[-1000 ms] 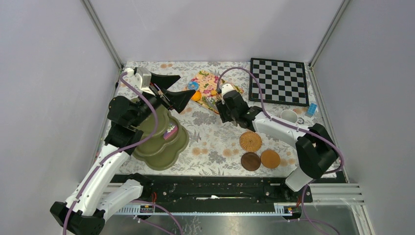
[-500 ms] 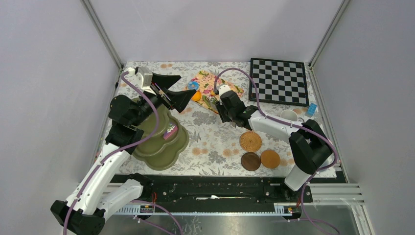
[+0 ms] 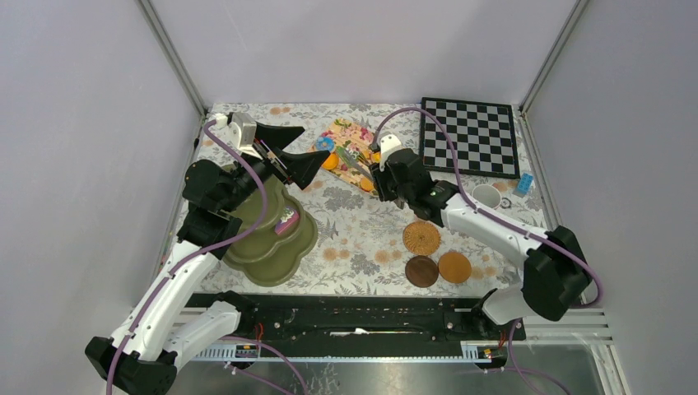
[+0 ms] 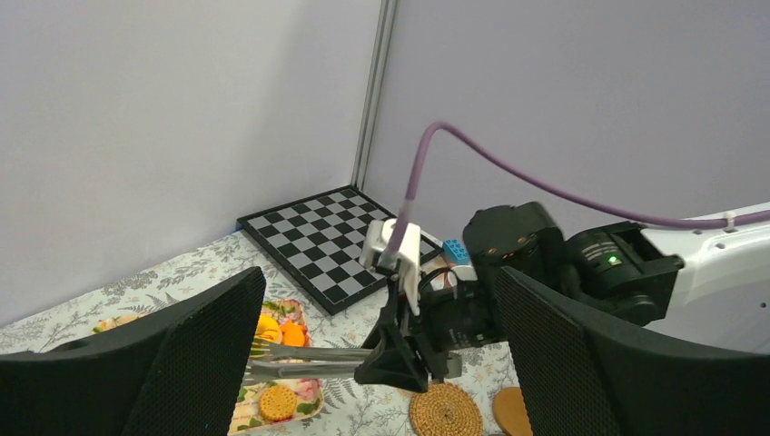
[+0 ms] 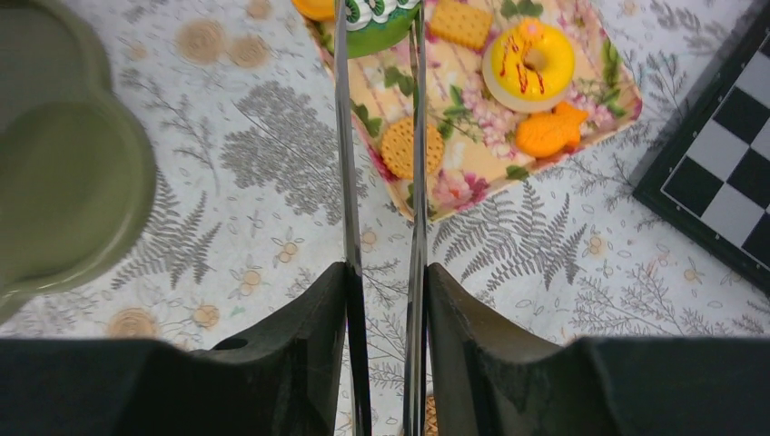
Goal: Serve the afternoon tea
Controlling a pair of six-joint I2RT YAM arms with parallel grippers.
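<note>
Grey walls box in a floral-clothed table (image 3: 362, 230). On it, the right gripper (image 5: 386, 291) is pinched around the metal tongs (image 5: 345, 182), their tips bracketing a green pastry (image 5: 381, 23) at the tray's (image 5: 454, 191) end, presumably bound for the olive stand (image 3: 272, 247). Beside that, the left gripper (image 3: 315, 142) gapes, empty.

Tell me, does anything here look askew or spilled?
The tray lies askew, turned like a diamond, while the chessboard beside it lies straight. Nothing looks spilled or broken.
</note>
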